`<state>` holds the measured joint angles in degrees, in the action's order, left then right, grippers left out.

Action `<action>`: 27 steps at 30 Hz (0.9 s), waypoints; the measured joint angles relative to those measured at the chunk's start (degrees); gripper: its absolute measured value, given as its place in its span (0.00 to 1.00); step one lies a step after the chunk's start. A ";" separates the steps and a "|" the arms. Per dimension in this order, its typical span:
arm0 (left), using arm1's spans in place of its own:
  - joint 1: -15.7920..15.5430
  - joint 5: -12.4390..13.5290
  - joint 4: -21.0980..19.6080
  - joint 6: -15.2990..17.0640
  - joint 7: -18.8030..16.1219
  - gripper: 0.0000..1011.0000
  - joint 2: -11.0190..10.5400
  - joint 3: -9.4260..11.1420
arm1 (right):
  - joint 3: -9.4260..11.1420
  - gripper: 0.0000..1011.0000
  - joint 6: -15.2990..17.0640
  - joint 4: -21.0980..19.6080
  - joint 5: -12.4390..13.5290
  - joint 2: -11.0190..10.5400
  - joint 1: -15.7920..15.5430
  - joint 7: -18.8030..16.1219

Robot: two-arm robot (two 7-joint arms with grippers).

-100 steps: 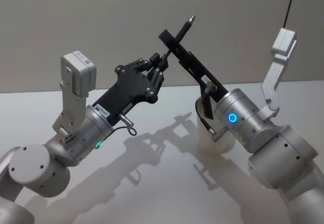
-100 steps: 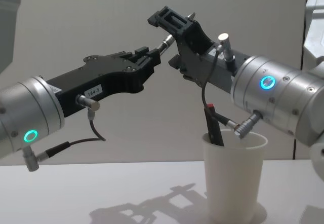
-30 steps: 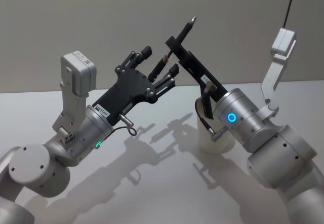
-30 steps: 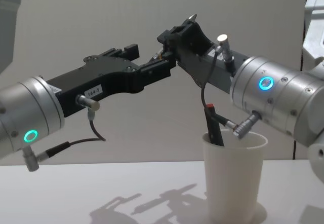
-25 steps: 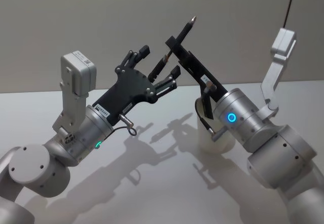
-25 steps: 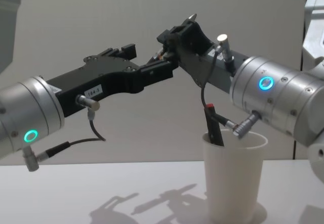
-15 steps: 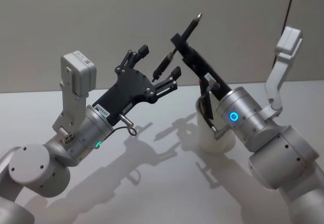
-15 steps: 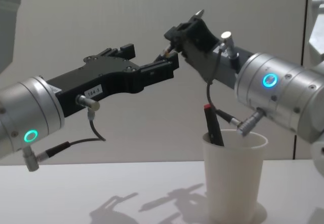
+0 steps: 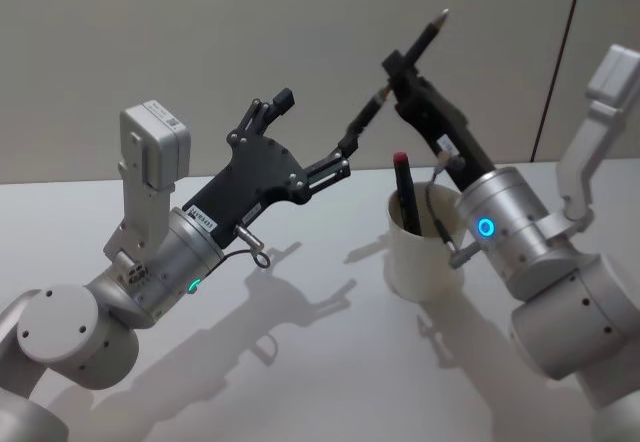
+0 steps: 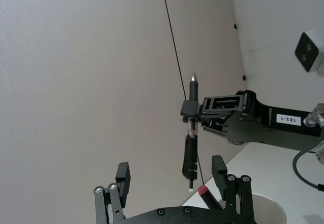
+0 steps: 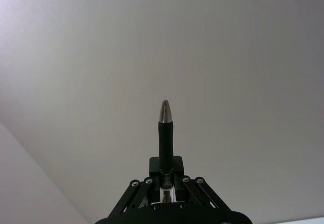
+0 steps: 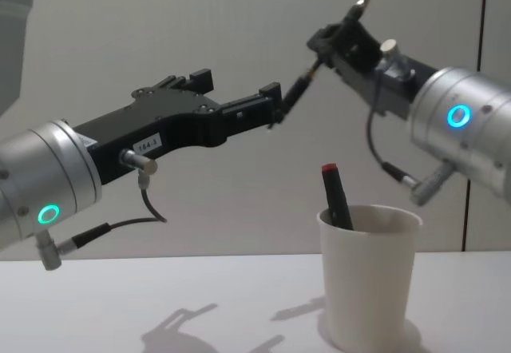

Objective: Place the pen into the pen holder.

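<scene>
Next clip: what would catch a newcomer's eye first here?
The pen, held high in the air by the right gripper, slanting up with its metal tip skyward, above and beside the white pen holder. The left gripper hangs open just to its left. A red-capped marker already stands in the pen holder.

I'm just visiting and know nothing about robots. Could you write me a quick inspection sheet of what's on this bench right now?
Surface: pale table, bare apart from the cup.
Job's things: pen held in the air; white pen holder upright, a red-capped marker inside.
Clutter: nothing seen.
Grippers: right gripper shut on the pen; left gripper open, beside the pen's lower end.
Cables: short leads at both wrists.
Surroundings: plain wall.
</scene>
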<state>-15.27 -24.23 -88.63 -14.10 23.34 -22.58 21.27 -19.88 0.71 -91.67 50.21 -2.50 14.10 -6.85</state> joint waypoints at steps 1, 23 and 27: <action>0.00 0.00 0.00 0.00 0.00 0.99 0.00 0.00 | 0.03 0.14 -0.29 -0.29 -0.48 -0.14 -0.17 0.36; 0.00 0.00 0.00 0.00 0.00 0.99 0.00 0.00 | -0.77 0.14 -6.45 -7.37 -20.67 -4.38 -6.28 9.19; 0.00 0.00 0.00 0.00 0.00 0.99 0.00 0.00 | -1.20 0.14 -7.34 -7.95 -25.49 -4.96 -7.48 10.84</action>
<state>-15.27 -24.24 -88.63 -14.11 23.34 -22.58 21.26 -21.08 -6.63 -99.62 24.72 -7.46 6.61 3.99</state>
